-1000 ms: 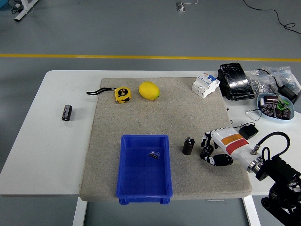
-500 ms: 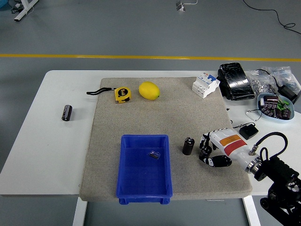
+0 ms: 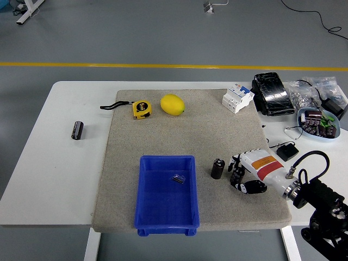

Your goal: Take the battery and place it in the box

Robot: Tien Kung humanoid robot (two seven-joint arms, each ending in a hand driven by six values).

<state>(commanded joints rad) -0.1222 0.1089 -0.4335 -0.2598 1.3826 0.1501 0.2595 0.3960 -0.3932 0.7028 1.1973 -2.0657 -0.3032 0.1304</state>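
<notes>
battery (image 3: 218, 169) upright on mat — robot hand (image 3: 243, 174) beside | box (image 3: 166, 194) left

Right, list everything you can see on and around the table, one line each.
battery: 1, black, upright on the mat between box and right hand
second battery: 1, black, lying on the bare table at far left
box: 1, blue, at the mat's near edge, a small dark item inside
mat: 1, grey-beige, covering the table's middle
tape measure: 1, yellow, far left part of the mat
lemon: 1, yellow, beside the tape measure
circuit breaker: 1, white, mat's far right corner
black pouch: 1, right of the breaker
bowl: 1, pale blue, right edge, holding small parts
table: 1, white
right hand: 1, white and black, fingers open, just right of the battery, not touching
</notes>
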